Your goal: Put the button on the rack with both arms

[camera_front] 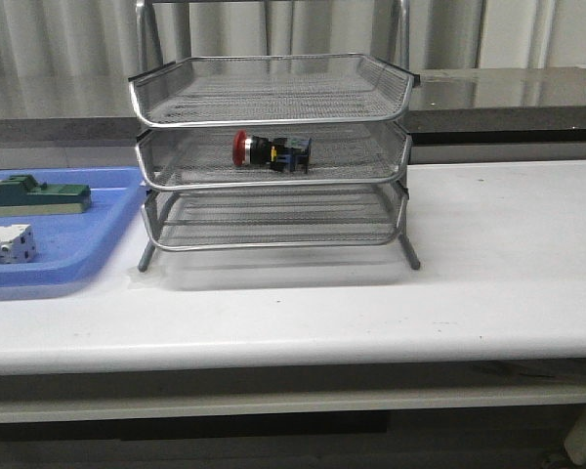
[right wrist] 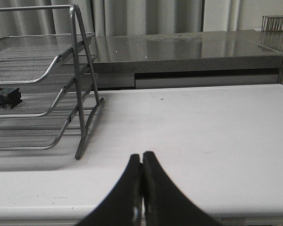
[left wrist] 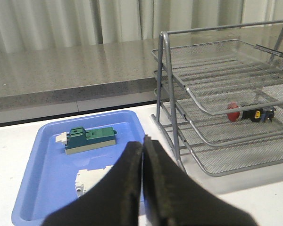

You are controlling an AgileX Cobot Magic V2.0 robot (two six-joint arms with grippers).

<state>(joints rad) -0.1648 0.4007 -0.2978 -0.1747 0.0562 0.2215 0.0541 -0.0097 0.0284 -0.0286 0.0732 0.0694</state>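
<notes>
Button lies sideways in rack middle tier (seemingly flat); left end effector and right end effector both clenched, holding nothing.

White table with rack and blue tray

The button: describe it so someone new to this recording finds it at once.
Start at the three-tier wire rack mid-table. On its middle tier lies the button, on its side. Its red head and black body set it apart from the green block and white block on the blue tray.
</notes>
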